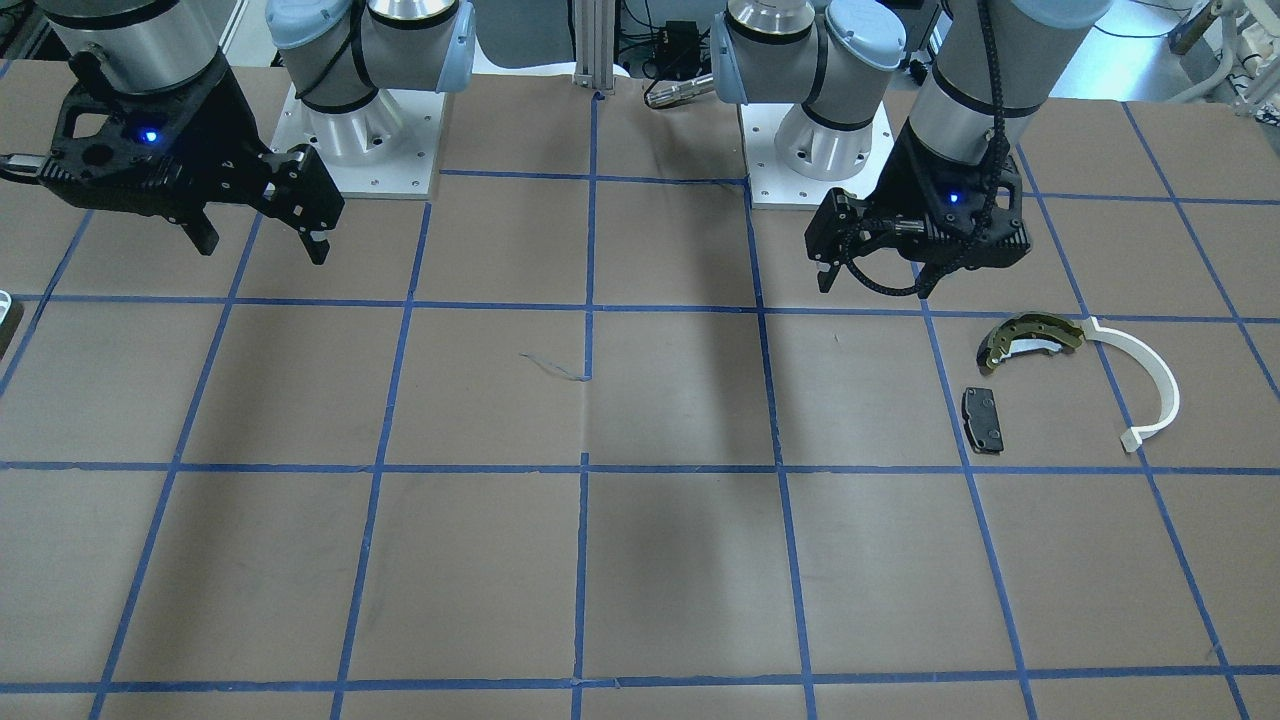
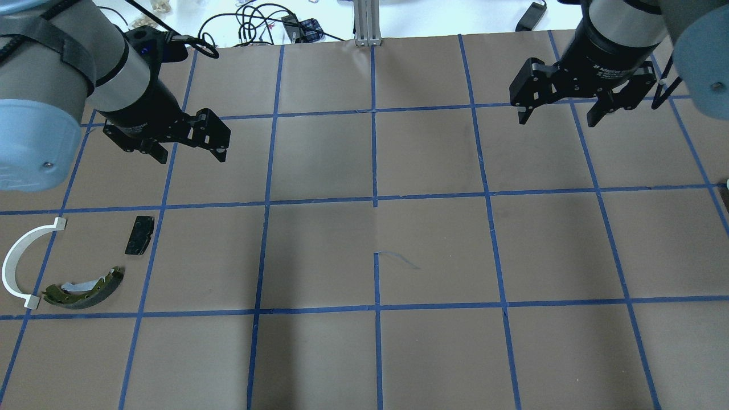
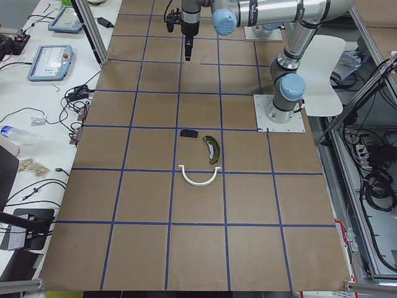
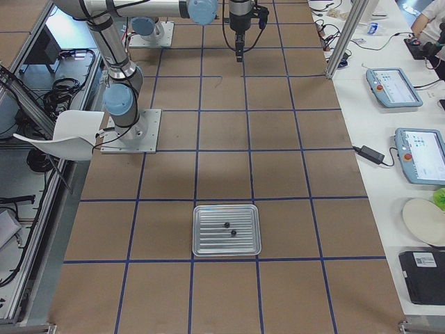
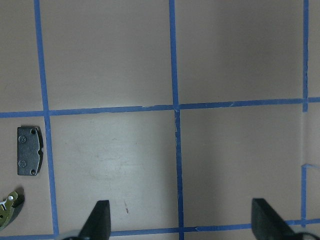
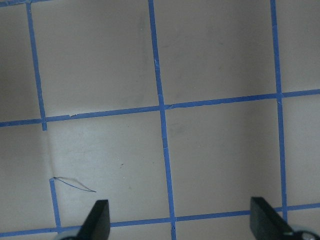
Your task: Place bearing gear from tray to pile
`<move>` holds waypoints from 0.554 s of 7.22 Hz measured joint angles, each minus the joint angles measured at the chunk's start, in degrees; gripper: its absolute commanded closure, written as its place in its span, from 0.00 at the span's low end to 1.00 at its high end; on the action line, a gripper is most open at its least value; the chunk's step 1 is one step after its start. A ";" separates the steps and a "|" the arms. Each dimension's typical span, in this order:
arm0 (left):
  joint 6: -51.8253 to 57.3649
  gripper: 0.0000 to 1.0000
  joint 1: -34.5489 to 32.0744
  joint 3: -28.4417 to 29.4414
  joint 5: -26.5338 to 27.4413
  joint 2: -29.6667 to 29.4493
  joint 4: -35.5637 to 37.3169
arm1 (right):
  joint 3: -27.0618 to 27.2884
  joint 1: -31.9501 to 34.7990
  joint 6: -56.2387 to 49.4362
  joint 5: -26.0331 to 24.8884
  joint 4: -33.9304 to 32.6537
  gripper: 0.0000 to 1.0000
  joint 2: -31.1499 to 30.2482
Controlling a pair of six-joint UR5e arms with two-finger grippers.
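Status: nothing picked yet, and both end effectors hang over bare table (image 2: pixel 433 353). Left end effector (image 2: pixel 192 156) has its fingers spread wide and is empty. Right end effector (image 2: pixel 557 121) is the same, and both wrist views show only taped grid between the fingertips.

Tray (image 4: pixel 208 241) sits at the robot's right end of the table and shows fully only in the exterior right view. We take the bearing gear to be one of two small dark parts near the tray's middle: upper part (image 4: pixel 226 224) or lower part (image 4: pixel 233 232). They lie close together but apart. We can't tell which is the gear or how it points. It's too small, and no long axis is readable. The tray's long side runs from robot side to operator side.

Key relation: the tray lies well off to the right of the right end effector, so the right arm is nearer.

The pile is at the opposite end, near the left end effector on its left: brake shoe (image 2: pixel 102 287), white plastic arc (image 1: pixel 1172 395) and brake pad (image 2: pixel 139 234). We expect a right-arm pick, then a long carry across or a hand-over.
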 measured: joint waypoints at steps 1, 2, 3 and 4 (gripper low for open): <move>0.13 0.00 0.05 -0.21 0.04 0.09 0.02 | -0.04 0.00 -0.03 -0.16 -0.01 0.00 0.00; 0.50 0.00 0.25 -0.64 0.31 -0.22 0.26 | -0.15 0.00 -0.07 -0.28 -0.09 0.00 0.01; 0.71 0.00 0.44 -0.84 0.38 -0.57 0.54 | -0.27 0.00 -0.05 -0.36 -0.28 0.00 0.04; 0.83 0.00 0.54 -0.90 0.45 -0.51 0.69 | -0.25 -0.24 -0.09 -0.41 -0.43 0.00 0.12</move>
